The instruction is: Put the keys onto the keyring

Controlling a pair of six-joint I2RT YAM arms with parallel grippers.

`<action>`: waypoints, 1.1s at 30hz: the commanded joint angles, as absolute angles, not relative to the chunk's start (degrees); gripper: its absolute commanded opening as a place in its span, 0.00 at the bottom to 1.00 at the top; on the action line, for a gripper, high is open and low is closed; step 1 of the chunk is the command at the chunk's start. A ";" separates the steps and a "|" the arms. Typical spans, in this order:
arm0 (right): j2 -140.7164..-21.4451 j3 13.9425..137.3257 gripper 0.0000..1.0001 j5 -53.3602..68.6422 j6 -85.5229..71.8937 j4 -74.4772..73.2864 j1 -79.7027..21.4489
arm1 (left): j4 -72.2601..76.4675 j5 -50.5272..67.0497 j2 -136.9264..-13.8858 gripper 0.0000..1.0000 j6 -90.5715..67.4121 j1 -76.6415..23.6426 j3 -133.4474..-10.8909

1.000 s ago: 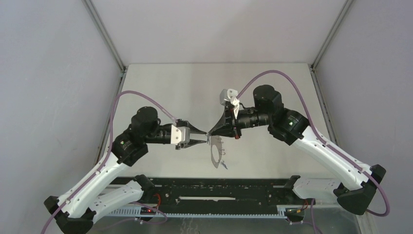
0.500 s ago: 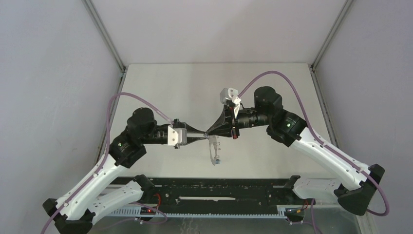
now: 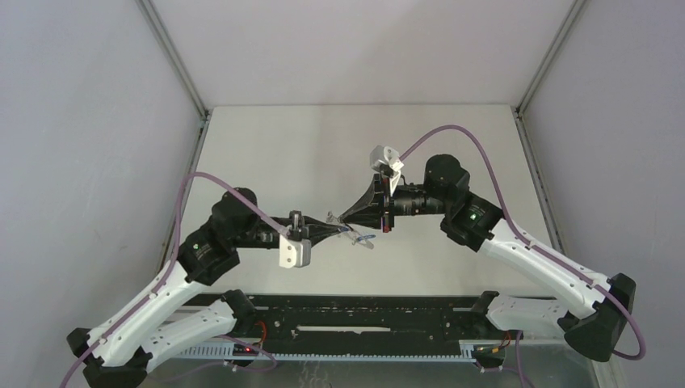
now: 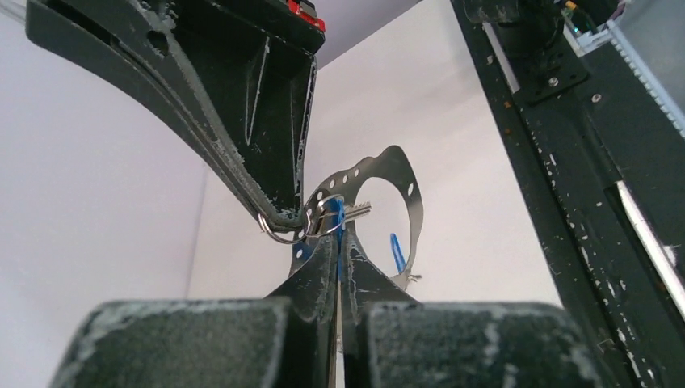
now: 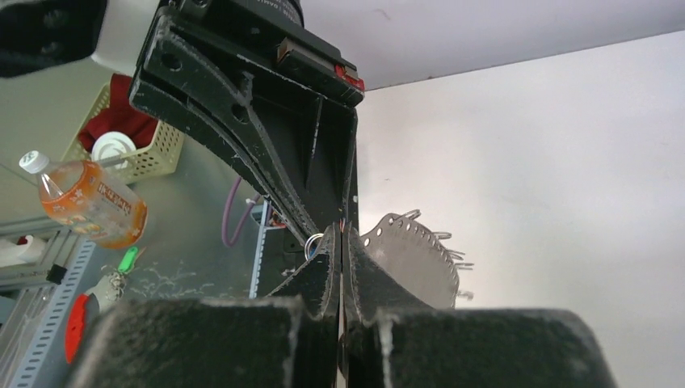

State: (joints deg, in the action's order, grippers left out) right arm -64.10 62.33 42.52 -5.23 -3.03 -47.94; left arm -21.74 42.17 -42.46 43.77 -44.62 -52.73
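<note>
My left claw (image 4: 338, 233) clamps a key (image 4: 360, 212), my right claw (image 5: 341, 236) pinches the keyring (image 4: 388, 159); I fear any twist could pop one loose.

Keyring (image 4: 413, 212): thin grey sheet metal w/ punched holes, satin, dull sheen. Wire loops (image 5: 440, 236) on its rim: bright steel. Key (image 4: 359, 212): polished silver metal. Blue tag (image 4: 397, 252): smooth plastic, semi-gloss. Split ring (image 4: 279, 234): shiny steel wire. Left gripper (image 4: 338, 241) & right gripper (image 5: 342, 242): black matt plastic, roughish, edges scuffed w/ whitish dust. Arm shells (image 3: 153, 303): white plastic, smooth, slight gloss. Cables (image 3: 452, 129): purple sheath, smooth. Table (image 3: 291, 153): off-white, matt. Rail (image 3: 363, 311) at table's near edge: black metal, white-flecked. Bottle (image 5: 85, 202): clear glossy plastic. Basket (image 5: 153, 153): cream plastic lattice.
</note>
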 commanded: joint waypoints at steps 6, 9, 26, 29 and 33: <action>-60.06 54.95 0.00 37.95 -15.83 14.74 -48.48 | -23.51 34.89 -42.75 0.00 54.81 -47.41 -51.27; -58.45 51.62 0.00 36.72 -19.28 20.45 -47.81 | -25.61 33.01 -42.80 0.00 57.54 -47.47 -50.84; -53.59 43.82 0.00 33.17 -24.16 31.67 -47.18 | -23.90 34.23 -42.89 0.39 43.93 -47.05 -52.78; -54.40 43.86 0.00 33.93 -24.66 32.38 -47.36 | -19.89 35.28 -42.89 0.39 37.75 -46.97 -52.42; -55.32 43.84 0.00 34.66 -24.95 32.63 -47.63 | -13.07 33.36 -43.34 0.36 33.60 -46.96 -51.59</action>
State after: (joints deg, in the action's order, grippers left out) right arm -55.07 43.75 34.57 -23.62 28.25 -47.33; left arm -21.65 33.36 -43.22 41.12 -47.22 -51.68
